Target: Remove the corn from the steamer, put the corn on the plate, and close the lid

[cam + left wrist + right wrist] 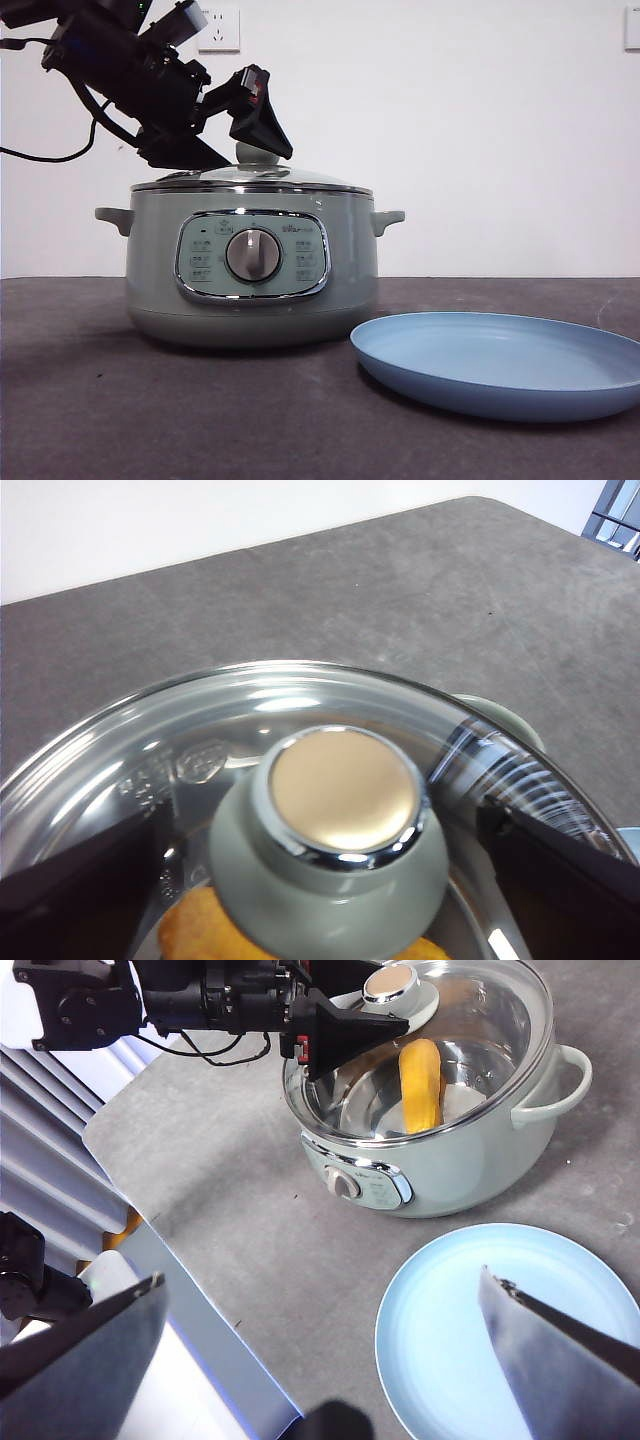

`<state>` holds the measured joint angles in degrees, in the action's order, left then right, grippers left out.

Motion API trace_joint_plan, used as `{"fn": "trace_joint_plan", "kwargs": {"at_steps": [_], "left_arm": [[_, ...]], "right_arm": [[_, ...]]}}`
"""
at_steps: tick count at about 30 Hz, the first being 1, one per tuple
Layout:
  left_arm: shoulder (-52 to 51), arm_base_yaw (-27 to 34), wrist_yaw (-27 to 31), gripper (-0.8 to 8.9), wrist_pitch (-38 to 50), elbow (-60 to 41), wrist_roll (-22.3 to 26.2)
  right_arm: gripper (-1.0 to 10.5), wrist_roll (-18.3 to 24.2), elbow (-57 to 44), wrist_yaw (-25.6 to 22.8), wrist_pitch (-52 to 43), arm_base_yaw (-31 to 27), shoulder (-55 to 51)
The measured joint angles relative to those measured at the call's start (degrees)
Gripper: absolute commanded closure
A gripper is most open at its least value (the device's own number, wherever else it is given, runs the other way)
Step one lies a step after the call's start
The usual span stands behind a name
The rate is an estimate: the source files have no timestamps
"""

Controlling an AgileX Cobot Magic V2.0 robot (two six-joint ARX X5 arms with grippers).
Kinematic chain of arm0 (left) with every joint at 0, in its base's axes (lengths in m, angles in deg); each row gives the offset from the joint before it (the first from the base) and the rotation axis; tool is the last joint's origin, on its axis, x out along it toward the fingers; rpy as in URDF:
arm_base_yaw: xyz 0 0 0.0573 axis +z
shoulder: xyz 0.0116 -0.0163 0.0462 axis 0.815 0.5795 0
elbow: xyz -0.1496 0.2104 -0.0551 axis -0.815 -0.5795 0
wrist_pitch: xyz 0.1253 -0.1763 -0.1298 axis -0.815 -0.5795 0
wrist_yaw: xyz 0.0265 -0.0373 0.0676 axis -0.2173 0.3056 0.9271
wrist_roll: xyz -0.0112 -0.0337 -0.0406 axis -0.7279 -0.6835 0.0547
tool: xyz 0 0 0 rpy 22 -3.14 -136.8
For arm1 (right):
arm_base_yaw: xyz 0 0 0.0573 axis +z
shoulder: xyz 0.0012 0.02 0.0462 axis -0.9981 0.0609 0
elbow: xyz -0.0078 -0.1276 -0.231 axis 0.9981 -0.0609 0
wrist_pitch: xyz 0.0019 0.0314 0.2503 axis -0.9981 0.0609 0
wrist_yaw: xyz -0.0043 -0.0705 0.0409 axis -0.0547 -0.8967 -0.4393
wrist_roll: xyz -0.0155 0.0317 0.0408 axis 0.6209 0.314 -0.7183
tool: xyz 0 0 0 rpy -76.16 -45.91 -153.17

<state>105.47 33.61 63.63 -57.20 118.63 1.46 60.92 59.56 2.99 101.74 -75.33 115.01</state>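
While left gripper (330,880) fingers straddle domed glass lid's (150,750) knob (340,820), right gripper (320,1350) wide apart.

Control panel (252,255) of the steamer (160,270): a small dark brand mark sits above and right of the dial (253,255), too small to read; the button captions around the dial are tiny pale marks, also unreadable.
Lid (150,780): raised lettering or a logo is embossed in the glass beside the knob (340,800), blurred beyond reading.
Elsewhere: no readable text, numbers or signs.
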Motion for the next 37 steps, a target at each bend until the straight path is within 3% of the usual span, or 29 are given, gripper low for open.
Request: {"fn": "trace_joint_plan", "kwargs": {"at_steps": [3, 5, 8, 12, 32, 37], "left_arm": [[0.0, -0.7, 2.1, 3.29, 0.8, 0.0, 0.0], [0.0, -1.2, 3.8, 5.16, 1.3, 0.0, 0.0], [0.1, -1.5, 4.2, 7.07, 1.0, 0.0, 0.0], [0.1, -1.9, 4.3, 8.15, 1.2, 0.0, 0.0], [0.4, -2.0, 3.5, 8.22, 2.9, 0.0, 0.2], [0.4, -2.0, 3.3, 8.22, -1.3, 3.4, 0.2]], "right_arm": [[3.2, 0.0, 0.0, -0.3, 0.2, 0.0, 0.0], [3.2, 0.0, 0.0, -1.6, 0.6, 0.0, 0.0], [3.2, 0.0, 0.0, -3.1, 1.4, 0.0, 0.0], [3.2, 0.0, 0.0, -4.1, 1.4, 0.0, 0.0], [3.2, 0.0, 0.0, -4.2, 1.4, 0.0, 0.0], [3.2, 0.0, 0.0, -4.2, 1.4, 0.0, 0.0]]}}
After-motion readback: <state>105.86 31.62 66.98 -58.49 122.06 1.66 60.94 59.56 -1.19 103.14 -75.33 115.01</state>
